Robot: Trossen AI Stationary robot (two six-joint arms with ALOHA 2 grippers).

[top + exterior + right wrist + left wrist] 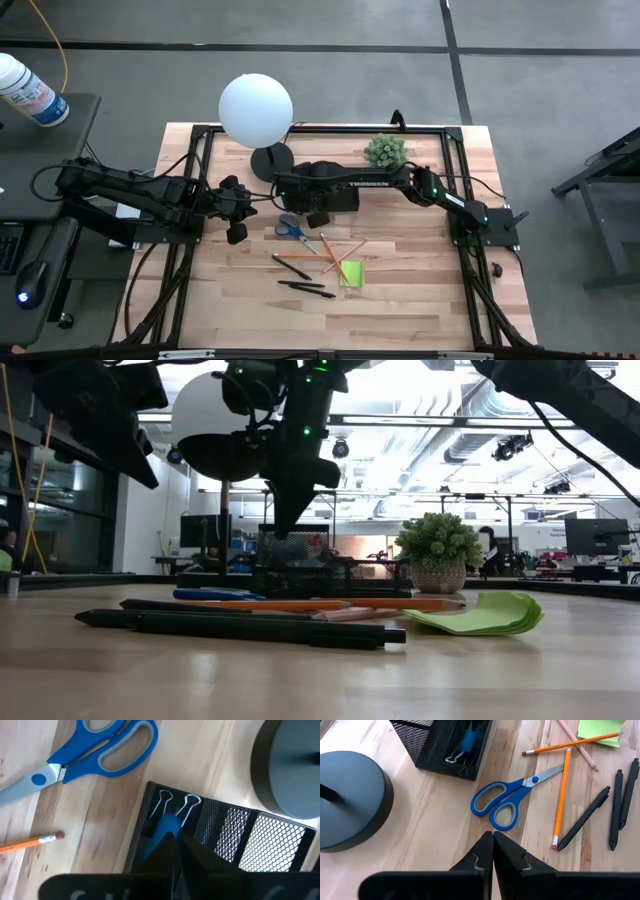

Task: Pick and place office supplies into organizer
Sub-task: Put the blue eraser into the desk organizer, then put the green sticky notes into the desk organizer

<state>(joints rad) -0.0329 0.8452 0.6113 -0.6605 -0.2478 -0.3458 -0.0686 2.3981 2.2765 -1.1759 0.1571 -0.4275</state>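
The black mesh organizer (pixel 340 198) stands at mid-table, next to the round lamp base (pixel 272 160). A blue object lies beside binder clips with silver handles in one compartment. My right gripper (pixel 177 842) hangs shut just over that blue object, pointing down, and hides part of it. On the wood lie the blue-handled scissors (pixel 507 800), orange pencils (pixel 562 790), black pens (pixel 615 805) and the green sticky pad (pixel 351 272). My left gripper (pixel 493 837) is shut above the table, left of the scissors.
A white lamp globe (pixel 256 108) overhangs the far left of the table, and a small potted plant (pixel 385 150) stands at the far edge. Black frame rails (pixel 190 250) run along both sides. Bare wood lies along the near edge.
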